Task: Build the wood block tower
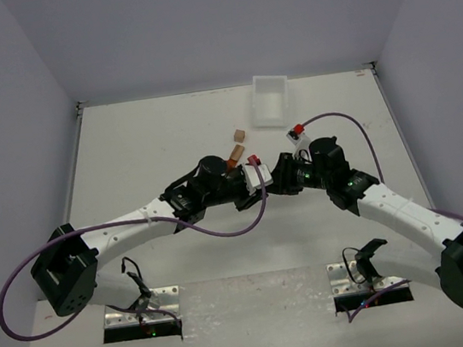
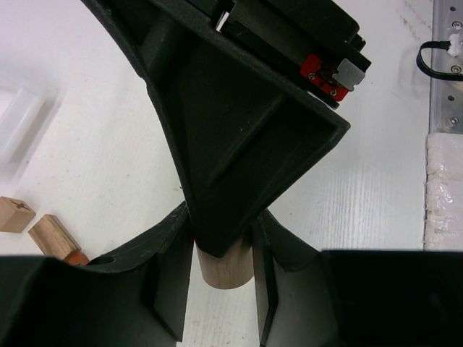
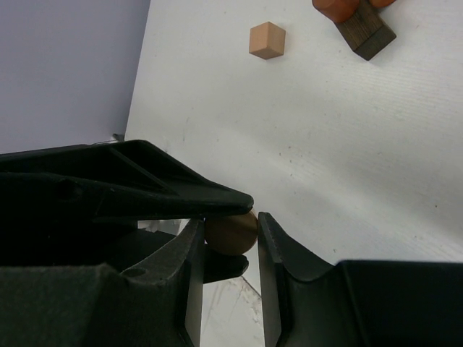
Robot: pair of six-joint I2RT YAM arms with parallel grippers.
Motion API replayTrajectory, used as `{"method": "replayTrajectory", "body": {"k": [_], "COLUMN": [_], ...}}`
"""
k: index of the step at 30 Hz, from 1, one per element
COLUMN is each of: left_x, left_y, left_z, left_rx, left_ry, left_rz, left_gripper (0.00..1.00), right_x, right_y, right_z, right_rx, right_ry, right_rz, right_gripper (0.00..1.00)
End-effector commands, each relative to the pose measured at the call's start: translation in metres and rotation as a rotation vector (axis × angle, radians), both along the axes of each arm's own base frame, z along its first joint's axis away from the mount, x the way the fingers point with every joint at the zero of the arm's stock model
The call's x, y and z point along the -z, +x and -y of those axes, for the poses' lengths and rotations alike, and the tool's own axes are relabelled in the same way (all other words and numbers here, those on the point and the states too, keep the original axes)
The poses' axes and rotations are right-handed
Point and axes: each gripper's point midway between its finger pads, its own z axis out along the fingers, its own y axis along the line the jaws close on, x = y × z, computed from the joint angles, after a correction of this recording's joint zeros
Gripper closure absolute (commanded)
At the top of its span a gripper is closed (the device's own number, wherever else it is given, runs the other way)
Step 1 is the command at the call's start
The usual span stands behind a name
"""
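White table [image 1: 141,143]: matte, faintly grained; lilac-grey walls [image 1: 193,23].
Cylinder [image 2: 226,266]: smooth tan wood, mid-table.
Left gripper [image 2: 223,249]: clamped on cylinder.
Right gripper [image 3: 230,224]: clamped on same cylinder.
Cube [image 1: 240,134]: tan, lying beyond.

Before and left of the tray [image 1: 268,79] lies a cube [image 1: 240,135], a bar [image 1: 235,152] just before it, a cylinder [image 2: 224,269] nearer still.

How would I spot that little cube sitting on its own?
Find the white tray at the far edge of the table. Below-left of it in the overhead view lies the light tan cube. Unlike the darker bar beside it, it stands alone.
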Motion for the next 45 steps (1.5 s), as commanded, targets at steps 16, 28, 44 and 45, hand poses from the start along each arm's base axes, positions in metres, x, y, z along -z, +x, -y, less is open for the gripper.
{"method": "replayTrajectory", "body": {"k": [16,28,44,45], "left_x": [-0.068,-0.111,-0.029,-0.026], "left_y": [0.019,0.042,0.113,0.113], "left_z": [0.001,-0.045,-0.205,-0.209], "left_rx": [-0.13,-0.546,-1.275,-1.289], "left_ry": [-0.166,-0.341,-0.462,-0.459], "left_rz": [0.08,-0.064,-0.464,-0.463], "left_gripper": [0.0,0.0,0.0,0.0], "right_x": [-0.021,0.004,0.007,0.003], "right_y": [0.033,0.037,0.049,0.055], "right_z": [0.019,0.059,0.02,0.015], "right_rx": [0.123,0.205,-0.125,-0.134], "right_ry": [-0.133,-0.344,-0.609,-0.63], "right_rz": [0.214,0.276,0.535,0.554], "right_gripper": [1.0,1.0,1.0,1.0]}}
